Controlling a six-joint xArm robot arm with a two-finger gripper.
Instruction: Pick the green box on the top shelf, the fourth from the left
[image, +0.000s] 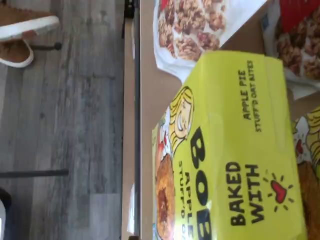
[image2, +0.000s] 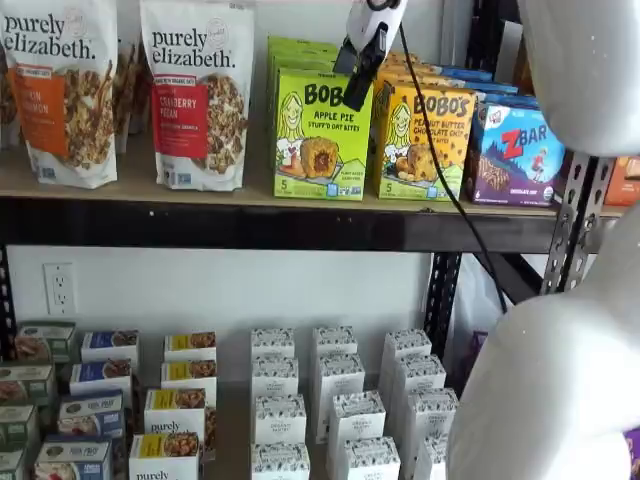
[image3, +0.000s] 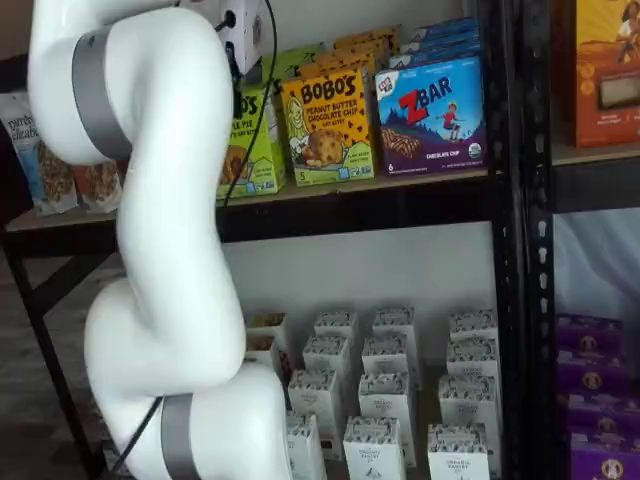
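Note:
The green box (image2: 322, 135), lime-green and marked "BOBO'S Apple Pie", stands upright on the top shelf (image2: 130, 187) between a granola bag and a yellow-orange Bobo's box. It fills much of the wrist view (image: 235, 150) and shows partly behind my arm in a shelf view (image3: 252, 140). My gripper (image2: 355, 95) hangs from above, tilted, its black fingers in front of the box's upper right corner. No gap between the fingers shows and I cannot tell whether they touch the box. In a shelf view (image3: 234, 62) the gripper is mostly hidden by my arm.
Two Purely Elizabeth granola bags (image2: 198, 90) stand left of the green box. A yellow-orange Bobo's box (image2: 425, 140) and a blue ZBar box (image2: 515, 155) stand right of it. More green boxes stand behind it. Small white boxes (image2: 335, 400) fill the lower level. A black upright (image2: 575, 220) stands at the right.

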